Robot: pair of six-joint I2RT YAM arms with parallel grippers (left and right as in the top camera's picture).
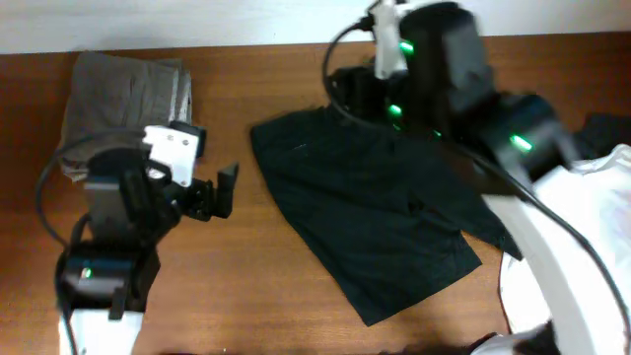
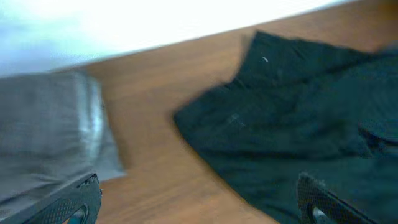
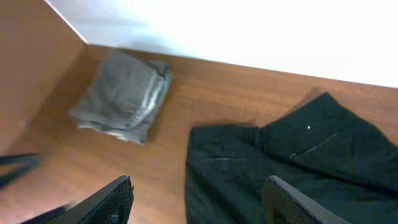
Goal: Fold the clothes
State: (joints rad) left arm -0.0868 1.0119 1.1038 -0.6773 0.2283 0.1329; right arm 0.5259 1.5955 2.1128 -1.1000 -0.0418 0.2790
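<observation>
The black shorts (image 1: 370, 212) lie spread flat on the wooden table, slanting from back centre to front right. They also show in the left wrist view (image 2: 292, 112) and the right wrist view (image 3: 298, 168). My left gripper (image 1: 212, 192) is open and empty, just left of the shorts' left edge; its fingers (image 2: 199, 205) hover over bare wood and the shorts' edge. My right gripper (image 3: 199, 202) is open and empty above the shorts' back left corner. In the overhead view its fingers are hidden under the right arm (image 1: 444, 69).
A folded grey-khaki garment (image 1: 123, 94) with a pale stripe lies at the back left, also in the left wrist view (image 2: 50, 130) and the right wrist view (image 3: 121, 96). A white garment (image 1: 592, 247) and a dark one (image 1: 603, 128) lie at the right edge.
</observation>
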